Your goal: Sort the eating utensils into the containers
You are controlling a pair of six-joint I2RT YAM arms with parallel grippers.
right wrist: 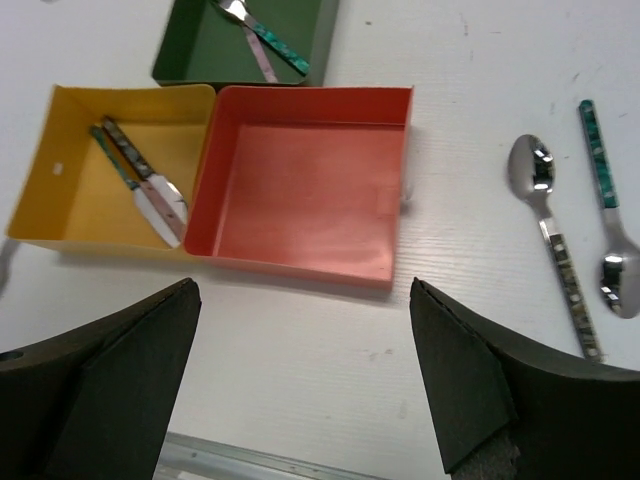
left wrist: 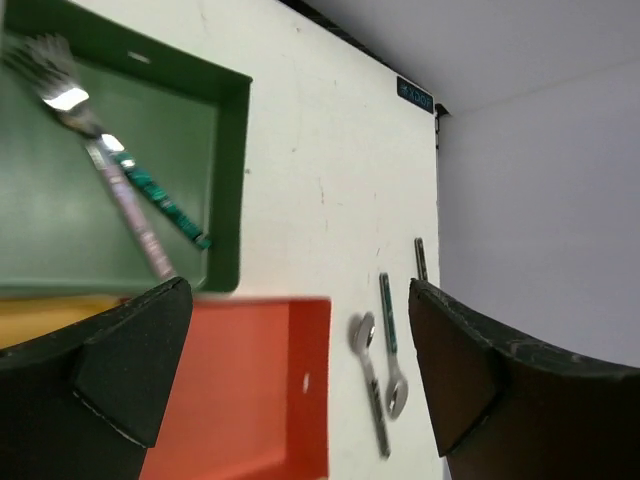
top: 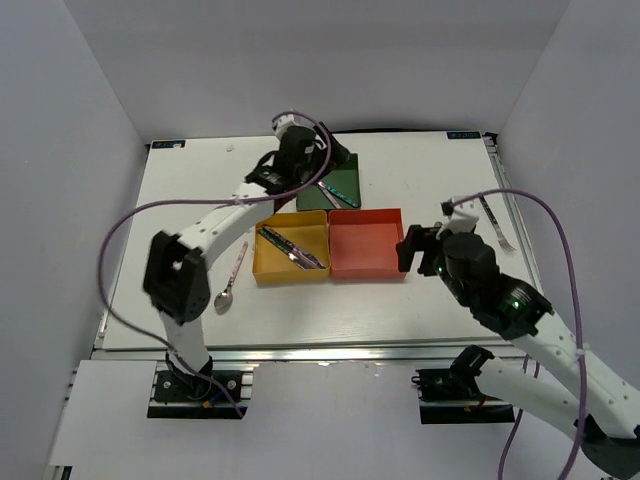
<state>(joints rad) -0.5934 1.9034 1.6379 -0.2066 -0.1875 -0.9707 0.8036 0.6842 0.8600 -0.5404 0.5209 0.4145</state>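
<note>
Utensils [left wrist: 130, 210], L arm [top: 215, 228] outstretched, claw [left wrist: 295, 370] spread

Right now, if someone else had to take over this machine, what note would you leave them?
Left gripper: open, empty, over the green tray.
Right gripper: open, empty, beside the red tray.
Done: a fork and a teal-handled utensil in the green tray; three knives in the yellow tray.
The red tray holds nothing.
Left: two spoons and another fork on the table at right, and a pink-handled spoon at left.
</note>
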